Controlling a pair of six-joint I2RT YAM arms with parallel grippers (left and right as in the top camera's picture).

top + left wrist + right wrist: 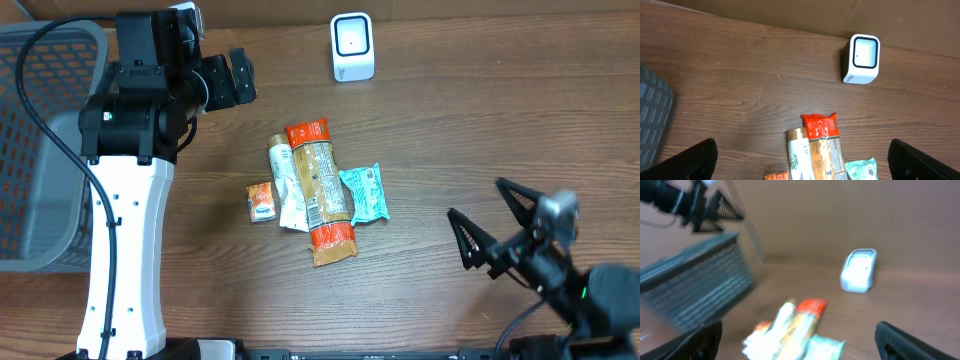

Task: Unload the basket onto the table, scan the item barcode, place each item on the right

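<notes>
Black-fingered left gripper [228,82]: spread wide, holding nothing, above the table [480,120] to the left of the scanner [352,47]. Right gripper [490,222]: likewise wide open and empty, well to the right of the scanner and much nearer the front edge.

White scanner stands upright near the back edge.

Items lie clustered in front of the scanner, slightly to its left:
- long orange-ended packet [322,192]
- teal packet [363,193], touching it on the right
- white tube [288,185], against its left
- small orange box [261,201], leftmost

Grey basket [40,150] sits far left of the scanner.

Judgement: nothing is picked yet, so the step in hand is the pick. Take an outlying item, e.g. the teal packet. Pinch across its short width and lift clear of its neighbours, then present the barcode side squarely to the scanner face. Barcodes are too small to locate here.
</notes>
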